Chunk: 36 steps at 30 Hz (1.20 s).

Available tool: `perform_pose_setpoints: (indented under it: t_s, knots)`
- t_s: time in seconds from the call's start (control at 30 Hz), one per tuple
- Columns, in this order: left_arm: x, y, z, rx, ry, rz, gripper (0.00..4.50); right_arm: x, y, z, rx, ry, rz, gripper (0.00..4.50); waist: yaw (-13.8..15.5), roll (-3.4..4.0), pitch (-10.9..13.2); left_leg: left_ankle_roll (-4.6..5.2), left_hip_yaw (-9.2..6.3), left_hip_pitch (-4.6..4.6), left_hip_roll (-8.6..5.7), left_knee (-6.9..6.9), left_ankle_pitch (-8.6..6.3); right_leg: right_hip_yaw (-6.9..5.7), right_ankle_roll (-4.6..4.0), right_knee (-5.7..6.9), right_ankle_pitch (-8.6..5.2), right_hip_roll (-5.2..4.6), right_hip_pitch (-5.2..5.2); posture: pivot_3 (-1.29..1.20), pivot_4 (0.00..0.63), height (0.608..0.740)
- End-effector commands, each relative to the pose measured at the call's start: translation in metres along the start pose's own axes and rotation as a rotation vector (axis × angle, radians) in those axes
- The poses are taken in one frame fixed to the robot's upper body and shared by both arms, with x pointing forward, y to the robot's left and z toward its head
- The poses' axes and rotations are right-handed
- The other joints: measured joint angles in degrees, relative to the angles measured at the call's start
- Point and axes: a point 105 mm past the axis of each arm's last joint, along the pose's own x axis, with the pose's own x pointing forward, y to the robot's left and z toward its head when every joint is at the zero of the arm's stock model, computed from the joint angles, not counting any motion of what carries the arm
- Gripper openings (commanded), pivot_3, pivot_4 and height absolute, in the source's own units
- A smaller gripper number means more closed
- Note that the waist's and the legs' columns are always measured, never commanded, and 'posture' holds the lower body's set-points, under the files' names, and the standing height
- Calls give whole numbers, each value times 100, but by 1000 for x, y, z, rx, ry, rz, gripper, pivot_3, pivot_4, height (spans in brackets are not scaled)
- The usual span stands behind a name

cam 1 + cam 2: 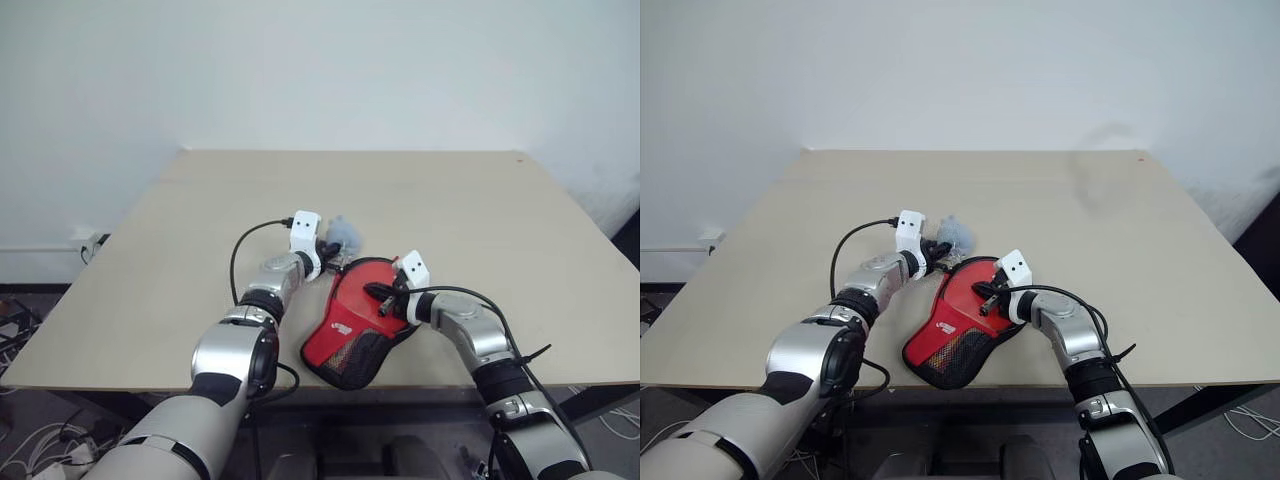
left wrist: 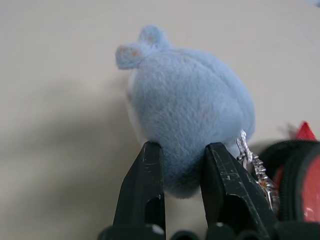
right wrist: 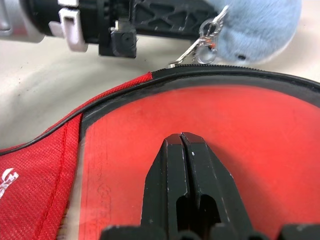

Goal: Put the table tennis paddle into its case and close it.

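Paddle (image 3: pixel 210 150) lay inside the case (image 1: pixel 350 330) near the table's (image 1: pixel 500 220) front edge. The left gripper (image 2: pixel 182 165) pinched the grey-blue puff (image 2: pixel 192 110) on its chain (image 2: pixel 255 165). The right gripper (image 3: pixel 182 145), fingers pressed together and empty, rested over the red rubber face.

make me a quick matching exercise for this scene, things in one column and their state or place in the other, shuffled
Things:
1. left gripper
2. right gripper
3. table tennis paddle
4. chain

States or places:
a. lying inside the case behind its clear window
b. shut on the grey-blue puff
c. shut, tips over the clear window
d. links the puff to the case

Pairs: 1-b, 2-c, 3-a, 4-d
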Motion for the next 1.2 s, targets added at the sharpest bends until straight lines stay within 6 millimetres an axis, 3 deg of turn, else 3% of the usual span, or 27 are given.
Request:
perform_pose_setpoints:
  t_s: [0.03,1.2]
  knots:
    - [3,-9,42,41,-119,-9,888,1,8,-38,80,108,18,0,-1,-1,0,0,0,0,0,0,0,0,0,0,0,0,0,0,0,740]
    - [20,-63,59,7,-154,-98,888,2,13,-37,96,95,22,0,-3,-10,2,-2,-1,2,0,-36,-1,-3,0,-10,-1,0,-11,0,0,740]
